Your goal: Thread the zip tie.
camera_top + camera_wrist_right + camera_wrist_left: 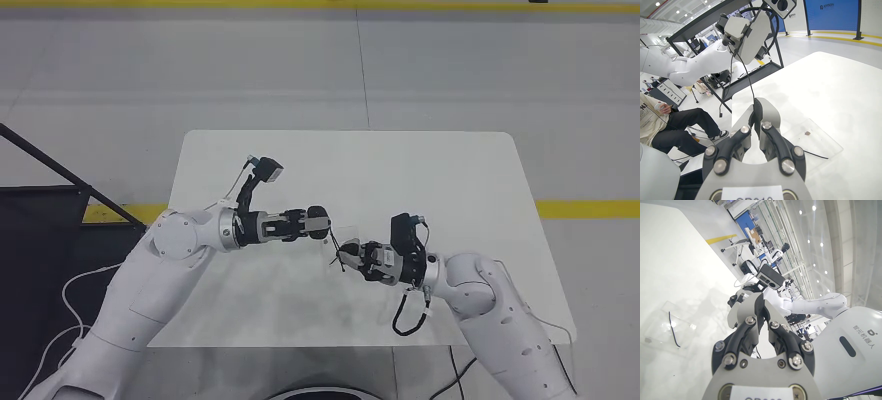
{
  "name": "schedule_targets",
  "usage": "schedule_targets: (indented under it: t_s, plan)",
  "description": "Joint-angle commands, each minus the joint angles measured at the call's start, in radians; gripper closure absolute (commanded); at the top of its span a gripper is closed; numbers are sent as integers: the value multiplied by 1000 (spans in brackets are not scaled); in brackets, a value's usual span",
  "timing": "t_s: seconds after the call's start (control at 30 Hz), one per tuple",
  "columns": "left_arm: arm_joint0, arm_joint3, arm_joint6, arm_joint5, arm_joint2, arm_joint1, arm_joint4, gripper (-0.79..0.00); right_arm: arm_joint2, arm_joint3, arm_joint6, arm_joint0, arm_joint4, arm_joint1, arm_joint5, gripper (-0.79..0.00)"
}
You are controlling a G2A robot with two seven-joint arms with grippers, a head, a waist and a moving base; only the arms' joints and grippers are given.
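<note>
Black zip tie [749,81], seemingly clear tray [825,140]

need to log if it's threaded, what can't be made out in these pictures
Right wrist view: the zip tie has its end hidden between the right claw pads.
Left wrist view: the left claw pads hide its grip on the tie.
Top view: the tie between the claws is too small to trace.

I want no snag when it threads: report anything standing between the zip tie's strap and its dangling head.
Nothing visible does. The zip tie runs free through air from the right pincer to the left pincer; its head hangs loose from the left one. The clear tray with a spare tie lies on the table, apart.
</note>
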Motion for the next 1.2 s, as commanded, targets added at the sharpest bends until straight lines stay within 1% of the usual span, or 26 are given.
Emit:
schedule_targets:
  t_s: [0.0,0.1,0.2,0.43,0.97,1.17]
  plan:
    - [0,1,3,-1,-1,0,2,0,-1,0,2,0,0,1,1,0]
    - [2,5,20,-3,-5,-1,3,0,-6,-2,2,3,8,2,-10,0]
    - [2,13,31,-2,-8,-3,-2,0,-9,3,-5,6,19,4,-55,0]
    - [-8,42,38,3,-9,-7,-16,0,-25,-32,-32,4,38,17,-55,0]
    - [-32,120,34,-8,-19,-16,-70,0,-67,-83,-120,4,45,78,-55,0]
    - [-37,141,32,-8,-23,-18,-72,0,-77,-115,-207,-4,26,104,-55,0]
